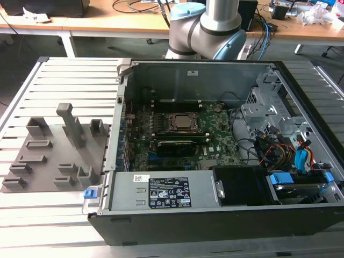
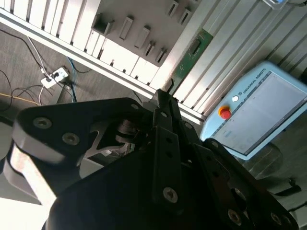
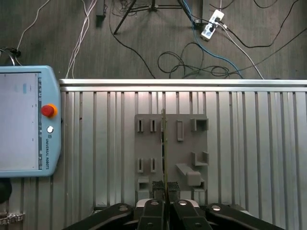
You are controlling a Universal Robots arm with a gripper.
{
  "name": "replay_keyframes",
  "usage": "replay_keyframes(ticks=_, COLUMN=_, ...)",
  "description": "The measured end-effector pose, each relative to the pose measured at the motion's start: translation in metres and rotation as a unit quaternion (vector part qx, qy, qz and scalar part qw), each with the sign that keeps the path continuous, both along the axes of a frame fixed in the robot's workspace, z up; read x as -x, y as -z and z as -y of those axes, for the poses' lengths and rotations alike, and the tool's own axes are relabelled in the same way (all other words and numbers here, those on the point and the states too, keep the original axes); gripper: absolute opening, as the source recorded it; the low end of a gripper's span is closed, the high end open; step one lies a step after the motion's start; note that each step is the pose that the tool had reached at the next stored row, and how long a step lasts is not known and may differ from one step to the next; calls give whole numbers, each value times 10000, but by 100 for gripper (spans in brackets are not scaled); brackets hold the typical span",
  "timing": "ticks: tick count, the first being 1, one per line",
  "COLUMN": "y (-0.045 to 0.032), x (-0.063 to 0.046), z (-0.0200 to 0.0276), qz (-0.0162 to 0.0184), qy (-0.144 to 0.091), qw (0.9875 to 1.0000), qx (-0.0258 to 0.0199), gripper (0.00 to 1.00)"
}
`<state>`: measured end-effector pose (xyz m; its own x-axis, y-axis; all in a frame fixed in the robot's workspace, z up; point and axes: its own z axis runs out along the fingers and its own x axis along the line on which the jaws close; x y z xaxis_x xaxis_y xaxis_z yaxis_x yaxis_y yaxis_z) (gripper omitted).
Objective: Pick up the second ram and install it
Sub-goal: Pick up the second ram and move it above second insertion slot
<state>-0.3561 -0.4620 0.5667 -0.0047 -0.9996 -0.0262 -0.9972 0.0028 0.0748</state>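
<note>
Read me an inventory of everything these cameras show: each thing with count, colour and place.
computer case: one, black, open, on the slatted table
motherboard: one, green, inside the case
holder plate: one, grey, on the table, to the exterior view's left of the case
slatted table: one, silver, under case and plate
teach pendant: one, pale blue with a red button, at the table's side
power strip: one, white, on the floor
second ram: one, green, between the jaws
arm: one, grey and pale blue, behind the case
gripper: one, black, above the plate, jaws shut on the ram
</note>
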Motion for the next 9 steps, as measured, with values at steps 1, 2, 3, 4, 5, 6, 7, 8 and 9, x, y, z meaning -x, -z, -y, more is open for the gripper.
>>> replay_keyframes(ticks=1, y=0, x=0, z=0, qz=0, qy=0, qw=10000, qx=0, gripper=14)
replay_keyframes(ticks=2, y=0, x=0, z=0, qz=-2, qy=0, qw=10000, qx=0, gripper=14)
replay_keyframes(ticks=3, y=2, x=0, z=0, qz=-2, qy=0, qw=10000, qx=-1, gripper=14)
replay_keyframes(ticks=4, y=6, x=-1, z=1, qz=-1, qy=0, qw=10000, qx=-7, gripper=14)
replay_keyframes(ticks=5, y=36, x=-15, z=0, qz=-3, qy=0, qw=10000, qx=-42, gripper=14)
replay_keyframes(ticks=6, y=82, x=-74, z=0, qz=-5, qy=0, qw=10000, qx=-43, gripper=14)
replay_keyframes(ticks=7, y=112, x=-141, z=-1, qz=-9, qy=-1, qw=10000, qx=-43, gripper=14)
replay_keyframes(ticks=8, y=155, x=-246, z=-6, qz=-17, qy=0, qw=10000, qx=-43, gripper=14)
replay_keyframes(ticks=9, y=198, x=-356, z=-12, qz=-27, qy=0, qw=10000, qx=-43, gripper=14)
